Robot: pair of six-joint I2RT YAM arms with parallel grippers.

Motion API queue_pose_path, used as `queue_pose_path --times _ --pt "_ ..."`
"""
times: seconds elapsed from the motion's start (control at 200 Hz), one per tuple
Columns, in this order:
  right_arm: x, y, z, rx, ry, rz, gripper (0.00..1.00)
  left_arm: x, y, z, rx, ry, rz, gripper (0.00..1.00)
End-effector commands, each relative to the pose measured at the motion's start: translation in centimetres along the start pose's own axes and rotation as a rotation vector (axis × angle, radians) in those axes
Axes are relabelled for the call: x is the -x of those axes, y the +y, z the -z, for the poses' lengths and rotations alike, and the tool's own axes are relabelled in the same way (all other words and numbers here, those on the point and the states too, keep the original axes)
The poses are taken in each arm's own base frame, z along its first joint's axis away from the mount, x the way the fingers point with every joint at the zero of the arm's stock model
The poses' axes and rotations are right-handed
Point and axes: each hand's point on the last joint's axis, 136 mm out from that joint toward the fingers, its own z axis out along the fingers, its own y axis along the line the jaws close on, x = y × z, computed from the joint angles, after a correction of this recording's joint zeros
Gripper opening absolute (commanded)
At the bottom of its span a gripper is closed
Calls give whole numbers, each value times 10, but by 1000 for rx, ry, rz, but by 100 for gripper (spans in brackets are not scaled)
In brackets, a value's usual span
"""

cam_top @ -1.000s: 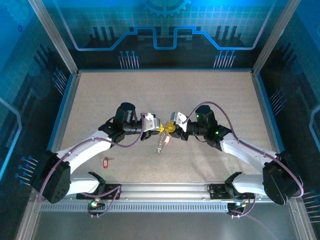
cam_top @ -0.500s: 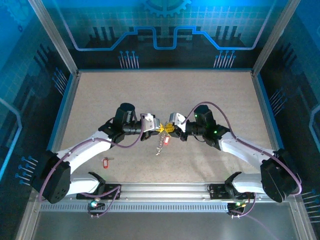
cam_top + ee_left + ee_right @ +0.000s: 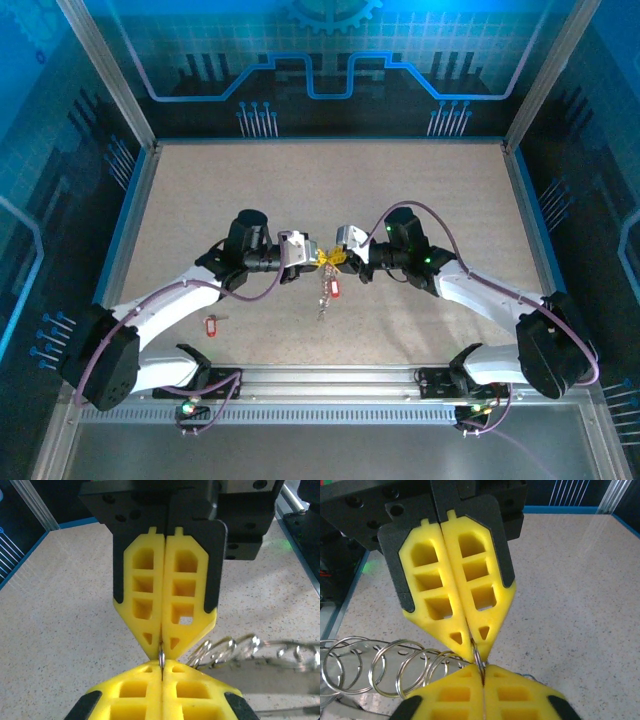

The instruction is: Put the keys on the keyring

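- Loose red-tag key (image 3: 210, 326) on table (image 3: 420, 190), left of arms, not yet strung.
- left gripper (image 3: 161, 669) closed, pinching keyring (image 3: 385, 666) wire mid-air.
- right gripper (image 3: 483, 672) closed on same wire, tip-to-tip w/ left.
- Step: prob. spreading ring; next needs gap for key.

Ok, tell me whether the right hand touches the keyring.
Touching. Right wrist view: the right hand, shut, pinches the keyring wire at its tips, no gap.

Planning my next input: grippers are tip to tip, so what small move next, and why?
Probably open the left gripper: both are shut on the same thin ring, tips touching, so the right one can hold it alone.
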Motion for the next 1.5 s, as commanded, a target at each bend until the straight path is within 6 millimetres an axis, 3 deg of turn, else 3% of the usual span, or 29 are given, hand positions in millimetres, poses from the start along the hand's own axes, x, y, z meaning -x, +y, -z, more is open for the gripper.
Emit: queue_pose_path --times 0.0,0.075,0.145,0.275,0.35,0.56,0.95,1.496 --pt "21 13 2 72 -47 63 0 31 -6 5 -28 -113 -116 0" --pt "22 15 4 64 -49 85 0 32 -4 5 -18 -110 -122 0" --pt "22 12 6 36 -51 100 0 31 -2 6 -1 -97 -119 7" --pt "26 7 13 -39 -77 153 0 25 -2 10 17 -51 -123 38" --pt "28 5 17 -75 -95 185 0 21 -5 14 21 -27 -133 43" --pt "25 11 18 -64 -103 239 0 14 -7 16 14 27 -148 41" --pt "22 24 13 -8 -76 296 0 15 12 14 89 50 -181 38" --pt "32 35 15 4 -102 360 0 10 17 6 78 63 -65 39"
